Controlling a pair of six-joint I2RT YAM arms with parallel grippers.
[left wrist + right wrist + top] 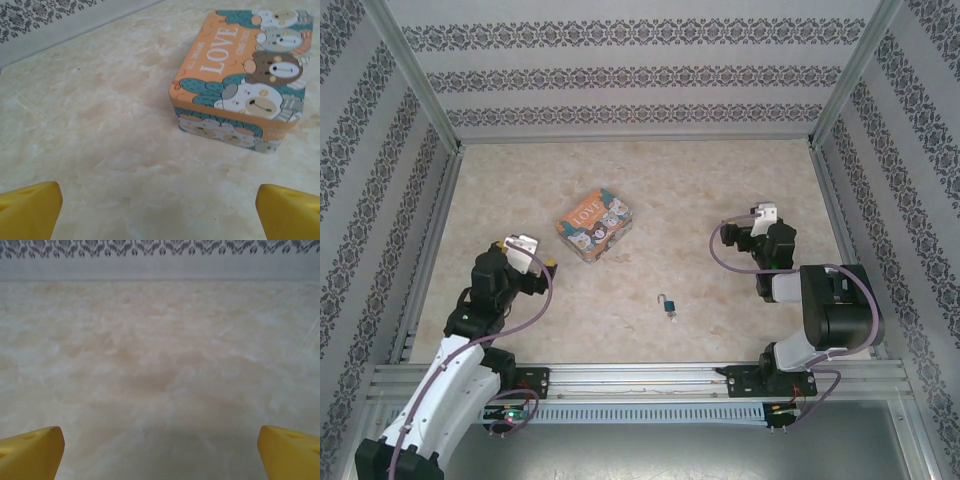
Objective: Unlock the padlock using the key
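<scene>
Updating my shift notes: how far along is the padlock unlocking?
Everything looks done. The padlock lies unlocked on the table. Nothing is in hand: the left gripper and the right gripper are open and empty. None of the unlocking is left.

The left arm [440, 385] has a long white lower link with black joint housings above it, and a lilac cable [549, 288] loops alongside. The right arm [835, 310] is bulkier and black, with one white section and a second lilac cable [711, 252]. The left gripper [160, 215] and right gripper [160, 455] end in wedge-shaped yellow fingertips [30, 210], each with a small dimple. A green light [503, 410] glows at the left base.
</scene>
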